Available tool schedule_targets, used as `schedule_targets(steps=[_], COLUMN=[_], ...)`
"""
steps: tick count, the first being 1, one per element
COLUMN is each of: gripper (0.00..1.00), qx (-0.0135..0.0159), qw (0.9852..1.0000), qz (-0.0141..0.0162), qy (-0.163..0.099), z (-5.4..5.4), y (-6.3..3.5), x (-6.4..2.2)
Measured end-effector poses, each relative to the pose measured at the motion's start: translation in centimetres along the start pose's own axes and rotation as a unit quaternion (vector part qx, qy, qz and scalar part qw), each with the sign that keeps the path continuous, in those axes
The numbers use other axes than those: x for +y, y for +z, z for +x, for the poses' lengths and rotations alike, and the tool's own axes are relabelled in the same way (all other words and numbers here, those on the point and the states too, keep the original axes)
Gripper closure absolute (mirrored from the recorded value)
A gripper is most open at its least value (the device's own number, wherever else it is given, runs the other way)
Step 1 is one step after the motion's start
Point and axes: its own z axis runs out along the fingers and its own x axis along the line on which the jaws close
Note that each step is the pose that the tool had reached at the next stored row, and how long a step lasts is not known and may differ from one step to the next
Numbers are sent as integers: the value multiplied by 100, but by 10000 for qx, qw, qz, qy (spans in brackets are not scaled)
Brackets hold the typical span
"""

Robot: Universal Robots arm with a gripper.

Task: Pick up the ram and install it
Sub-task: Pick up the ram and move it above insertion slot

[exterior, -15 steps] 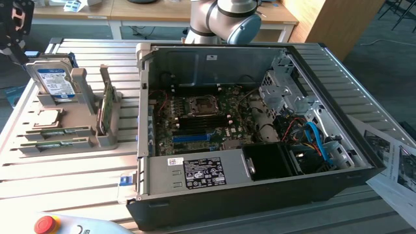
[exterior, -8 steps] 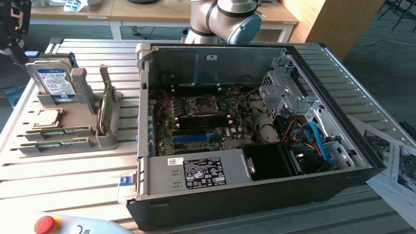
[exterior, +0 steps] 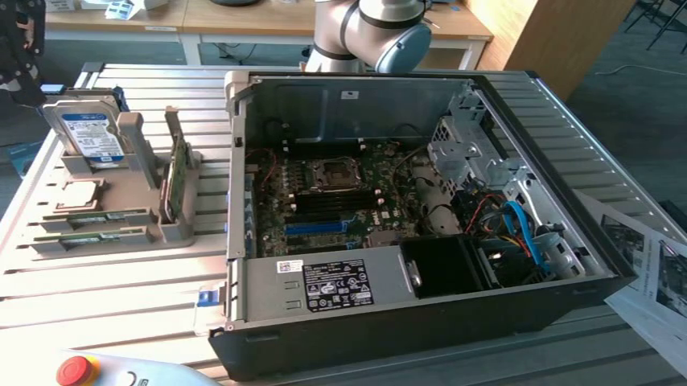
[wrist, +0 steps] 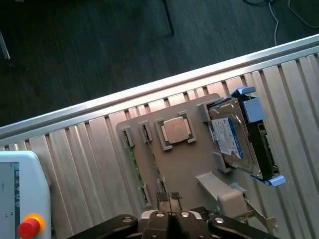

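The ram [exterior: 92, 239] is a narrow green stick lying on edge in the front slot of the grey holder [exterior: 145, 173], at the exterior view's left. In the wrist view its green edge [wrist: 133, 167] runs along the holder's [wrist: 184, 164] outer slot. A similar green strip [exterior: 99, 217] shows in the slot behind it. My gripper [wrist: 169, 209] hangs above the holder, shut with nothing between its fingers, apart from the ram. The open computer case [exterior: 516, 310] lies in the middle, its motherboard [exterior: 371, 173] bare with black memory slots [exterior: 338, 199].
The holder also carries a blue-labelled hard drive [exterior: 88, 133] [wrist: 238, 135], a processor chip [exterior: 77, 195] [wrist: 177, 130] and an upright green card [exterior: 175, 173]. A white pendant with a red stop button [exterior: 73, 368] [wrist: 28, 226] sits at the table's near corner. Papers [exterior: 655, 265] lie at the right.
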Motion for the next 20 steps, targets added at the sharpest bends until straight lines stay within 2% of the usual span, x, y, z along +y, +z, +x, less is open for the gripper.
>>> schedule_targets(steps=[3,7,11,15,17,20], gripper=[90,90,90,90,90,90], qx=[12,27,41,53,56,56], qw=[9998,9987,9968,9941,9934,9933], qz=[-3,-6,-11,-15,-16,-16], qy=[-221,-509,-803,-1081,-1148,-1153], z=[0,0,0,0,0,0], y=[1,1,2,2,2,2], x=[0,0,0,0,0,0])
